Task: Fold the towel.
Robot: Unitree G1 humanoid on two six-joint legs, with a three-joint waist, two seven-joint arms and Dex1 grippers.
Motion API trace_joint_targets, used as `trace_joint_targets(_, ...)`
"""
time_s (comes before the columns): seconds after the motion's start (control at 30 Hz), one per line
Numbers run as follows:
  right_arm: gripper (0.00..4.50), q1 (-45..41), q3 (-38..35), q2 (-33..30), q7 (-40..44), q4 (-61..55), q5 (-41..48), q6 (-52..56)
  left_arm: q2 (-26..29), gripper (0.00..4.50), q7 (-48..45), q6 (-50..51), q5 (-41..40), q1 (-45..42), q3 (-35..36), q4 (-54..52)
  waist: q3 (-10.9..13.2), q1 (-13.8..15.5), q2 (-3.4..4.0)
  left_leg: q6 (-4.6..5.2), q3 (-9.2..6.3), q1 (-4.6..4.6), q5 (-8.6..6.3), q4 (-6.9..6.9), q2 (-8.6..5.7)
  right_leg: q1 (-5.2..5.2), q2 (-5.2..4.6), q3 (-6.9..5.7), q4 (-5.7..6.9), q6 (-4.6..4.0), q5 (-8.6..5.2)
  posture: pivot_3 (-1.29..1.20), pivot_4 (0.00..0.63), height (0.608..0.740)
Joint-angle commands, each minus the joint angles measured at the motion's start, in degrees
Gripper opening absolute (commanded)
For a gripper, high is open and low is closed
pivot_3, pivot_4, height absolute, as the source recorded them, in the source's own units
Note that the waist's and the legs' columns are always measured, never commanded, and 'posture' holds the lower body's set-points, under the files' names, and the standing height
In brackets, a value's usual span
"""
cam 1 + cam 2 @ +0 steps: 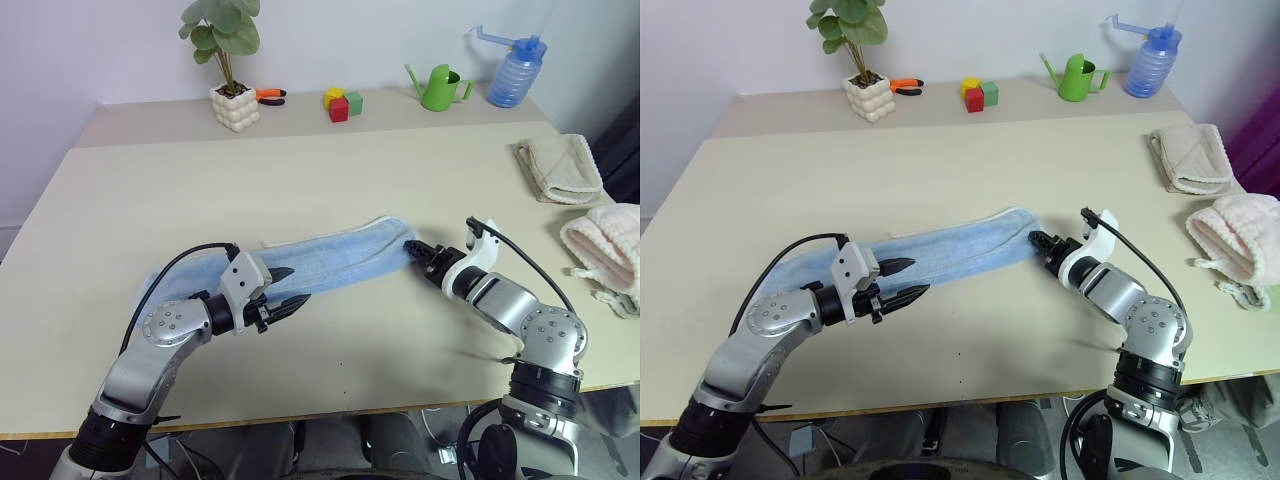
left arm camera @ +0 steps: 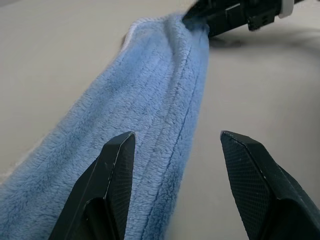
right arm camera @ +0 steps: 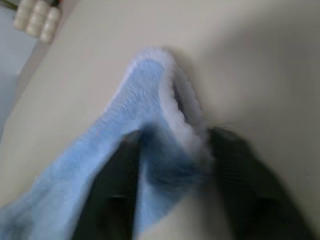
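Towel (image 1: 330, 260) lies across the middle of the table (image 1: 330, 160), already doubled into a long narrow band running from near our left arm up toward our right. It is light blue terry, ribbed along its length, with a pale hem curling at the right end.

We judge that we are at the start of the next fold, taking hold of the right end. Our right gripper (image 1: 415, 249) has its fingers on either side of that end, closing on the cloth; the wrist view is blurred, so we cannot tell whether the pinch is firm yet. Our left gripper (image 1: 283, 291) hovers over the near left part of the band, fingers spread, holding nothing.

Next we would need a secure pinch through both layers, then lift the end and carry it over toward the left end, keeping the edges lined up.
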Motion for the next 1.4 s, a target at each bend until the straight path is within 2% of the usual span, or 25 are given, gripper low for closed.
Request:
trace_joint_targets(0.03,0.05,0.06,0.12,-0.08,0.32,-1.74,1.21,0.06,0.12,2.75,0.1,-0.99,0.07,0.27,1.07,-1.54,-0.02,0.04,-0.03,0.0,0.0,0.01,0.0,-0.01,0.0,0.01,0.0,0.0,-0.02,0.0,0.0,0.0,0.15,0.732)
trace_joint_targets(0.2,0.05,1.52,-1.6,-2.11,0.45,-4.31,2.6,0.13,0.01,2.75,-0.03,-1.22,0.2,-0.27,0.86,-0.97,0.0,0.24,-0.01,0.0,-0.01,-0.01,0.0,-0.01,-0.04,0.03,-0.05,-0.01,-0.04,0.01,0.0,0.0,0.15,0.732)
trace_joint_targets(0.33,0.05,2.4,-5.48,-6.83,0.69,-4.72,3.88,-0.47,0.11,2.75,-0.19,-1.16,0.19,-0.46,0.93,-1.02,0.02,0.37,0.02,0.01,0.0,-0.03,0.0,-0.02,-0.07,0.02,-0.1,-0.01,-0.07,0.02,-0.01,0.0,0.15,0.732)
trace_joint_targets(0.47,0.05,3.07,-9.21,-14.58,3.61,-3.7,3.98,-0.65,0.29,2.75,-0.44,-0.46,-0.03,-0.82,0.65,-1.73,0.03,0.3,0.03,0.01,0.0,-0.03,-0.01,-0.05,-0.07,0.02,-0.1,-0.02,-0.08,0.04,-0.02,0.0,0.15,0.732)
trace_joint_targets(0.57,0.05,3.47,-8.17,-20.66,8.67,-4.49,1.59,-1.5,0.1,2.75,-0.6,-0.08,0.11,-1.81,0.02,-1.53,0.04,0.29,0.02,0.02,0.02,-0.03,-0.01,-0.06,-0.06,0.03,-0.11,-0.02,-0.1,0.06,-0.03,0.0,0.15,0.732)
trace_joint_targets(0.73,0.05,2.98,-0.28,-27.85,19.01,-11.4,-2.66,-4.75,-0.11,2.75,-1.15,-0.65,0.55,-3.11,-0.36,0.41,0.09,0.04,0.08,0.02,0.05,-0.01,-0.01,-0.13,-0.04,0.03,-0.1,-0.02,-0.11,0.08,-0.05,0.0,0.15,0.732)
trace_joint_targets(0.87,0.05,1.47,5.35,-30.52,25.41,-16.19,-3.87,-6.12,-0.08,2.75,-1.92,-1.55,0.78,-3.39,-0.02,2.04,0.11,0.18,0.06,0.02,0.07,-0.02,-0.01,-0.17,-0.03,0.02,-0.12,-0.02,-0.13,0.09,-0.06,0.0,0.15,0.732)
trace_joint_targets(0.97,0.05,-0.14,18.63,-33.22,31.75,-20.0,-11.11,-8.69,-0.35,2.75,-2.34,-3.76,1.48,-2.57,-0.03,4.09,0.13,0.27,0.03,0.02,0.06,-0.02,-0.01,-0.16,-0.06,0.02,-0.16,-0.02,-0.15,0.1,-0.06,0.0,0.15,0.732)
trace_joint_targets(1.17,0.05,-1.94,34.36,-31.92,35.49,-19.39,-22.72,-12.64,-0.88,2.75,-1.49,-5.19,2.38,-1.13,-0.07,3.8,0.19,0.96,-0.1,0.02,0.03,-0.06,-0.01,-0.17,-0.09,0.0,-0.22,-0.05,-0.21,0.11,-0.06,0.0,0.15,0.732)
trace_joint_targets(1.4,0.05,-2.68,39.46,-29.95,39.07,-19.19,-28.72,-14.86,-0.37,2.75,-0.95,-4.52,2.19,0.44,0.69,2.07,0.23,1.6,-0.16,0.01,0.01,-0.09,-0.01,-0.17,-0.09,-0.03,-0.22,-0.05,-0.22,0.11,-0.06,0.0,0.15,0.732)
